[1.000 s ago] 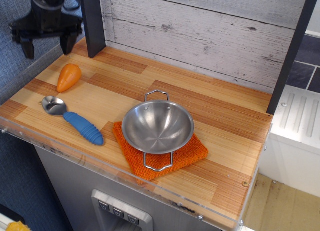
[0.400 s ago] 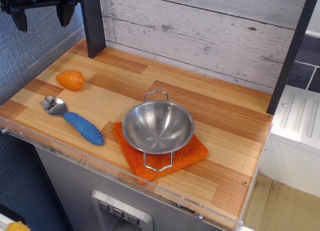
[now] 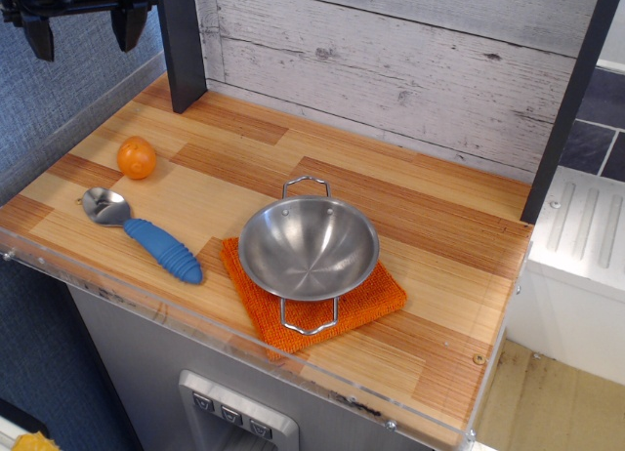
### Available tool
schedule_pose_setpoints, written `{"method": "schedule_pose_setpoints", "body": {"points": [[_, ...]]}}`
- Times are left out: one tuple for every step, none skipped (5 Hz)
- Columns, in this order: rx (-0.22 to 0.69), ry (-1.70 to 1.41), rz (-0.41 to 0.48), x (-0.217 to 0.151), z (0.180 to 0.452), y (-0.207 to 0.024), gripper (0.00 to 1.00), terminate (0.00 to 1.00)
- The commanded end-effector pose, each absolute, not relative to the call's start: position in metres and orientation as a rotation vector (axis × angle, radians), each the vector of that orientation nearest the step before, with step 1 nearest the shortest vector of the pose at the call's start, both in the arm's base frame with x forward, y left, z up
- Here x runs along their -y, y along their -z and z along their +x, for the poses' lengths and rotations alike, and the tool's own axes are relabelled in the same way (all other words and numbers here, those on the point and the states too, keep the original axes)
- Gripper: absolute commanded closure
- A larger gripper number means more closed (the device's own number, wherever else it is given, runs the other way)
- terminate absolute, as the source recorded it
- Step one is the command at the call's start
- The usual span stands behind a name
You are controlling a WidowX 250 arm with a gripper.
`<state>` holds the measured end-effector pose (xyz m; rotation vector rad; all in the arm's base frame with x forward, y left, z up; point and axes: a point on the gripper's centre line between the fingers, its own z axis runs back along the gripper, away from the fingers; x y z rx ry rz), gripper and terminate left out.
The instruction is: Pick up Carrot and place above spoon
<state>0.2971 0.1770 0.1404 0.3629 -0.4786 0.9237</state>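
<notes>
The orange carrot (image 3: 137,157) lies on the wooden counter at the left, seen end-on like a ball, just behind the spoon's bowl. The spoon (image 3: 144,234) has a shiny silver bowl and a ribbed blue handle and lies near the front left edge. My gripper (image 3: 82,33) hangs high at the top left corner, well above the carrot and apart from it. Its two dark fingers (image 3: 127,28) point down, spread and empty.
A steel bowl with two handles (image 3: 309,248) sits on an orange woven mat (image 3: 366,300) at the counter's middle front. A dark post (image 3: 182,45) stands at the back left. A clear acrylic lip (image 3: 244,346) runs along the front edge. A whitewashed plank wall (image 3: 391,51) backs the counter.
My gripper has risen up and away to the frame's top. The carrot, let go, has rolled on the counter and now shows end-on, in about the same spot.
</notes>
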Motion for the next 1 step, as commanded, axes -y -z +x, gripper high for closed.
{"method": "schedule_pose_setpoints", "body": {"points": [[0.518,-0.928,0.364,-0.1748,0.2882,-0.1515,0.00,1.00]]}}
